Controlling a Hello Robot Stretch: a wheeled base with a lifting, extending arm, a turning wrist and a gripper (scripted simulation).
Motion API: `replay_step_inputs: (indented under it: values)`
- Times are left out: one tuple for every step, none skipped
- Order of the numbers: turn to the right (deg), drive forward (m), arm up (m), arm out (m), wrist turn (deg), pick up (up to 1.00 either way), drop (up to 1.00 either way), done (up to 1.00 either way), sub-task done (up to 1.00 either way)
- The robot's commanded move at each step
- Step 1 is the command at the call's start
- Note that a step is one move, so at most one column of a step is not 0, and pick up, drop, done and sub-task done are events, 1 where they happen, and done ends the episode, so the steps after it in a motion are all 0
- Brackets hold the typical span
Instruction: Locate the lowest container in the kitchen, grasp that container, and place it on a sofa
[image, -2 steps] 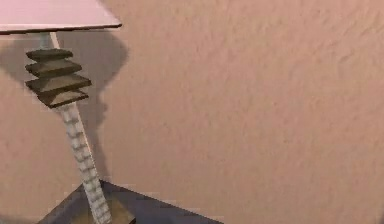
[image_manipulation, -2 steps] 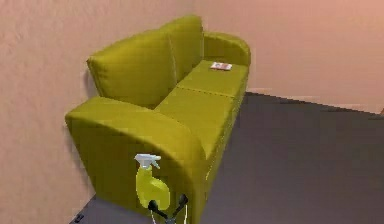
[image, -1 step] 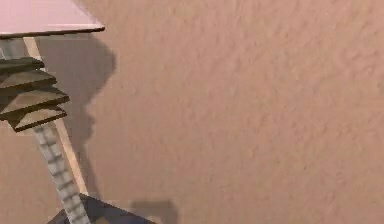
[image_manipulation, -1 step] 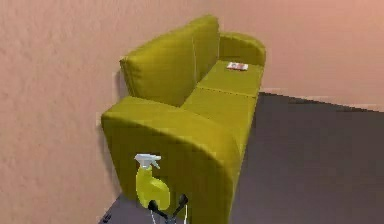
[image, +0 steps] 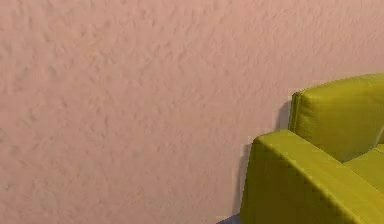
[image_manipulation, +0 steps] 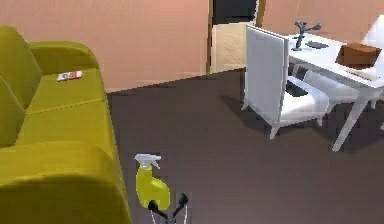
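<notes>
Pincer (image_manipulation: 168, 206), its finger state impossible to tell, holds the yellow spray bottle (image_manipulation: 150, 184) above the floor (image_manipulation: 210, 140) just off the front edge of the green sofa (image_manipulation: 60, 125), so carry it well inside that edge over the seat before lowering.
</notes>
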Motion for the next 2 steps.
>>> replay_step_inputs:
  values:
    - [9.0, 0.00, 0.00, 0.00, 0.0, 0.00, 0.00, 0.00, 0.00]
    - [0.0, 0.40, 0.00, 0.00, 0.0, 0.00, 0.00, 0.00, 0.00]
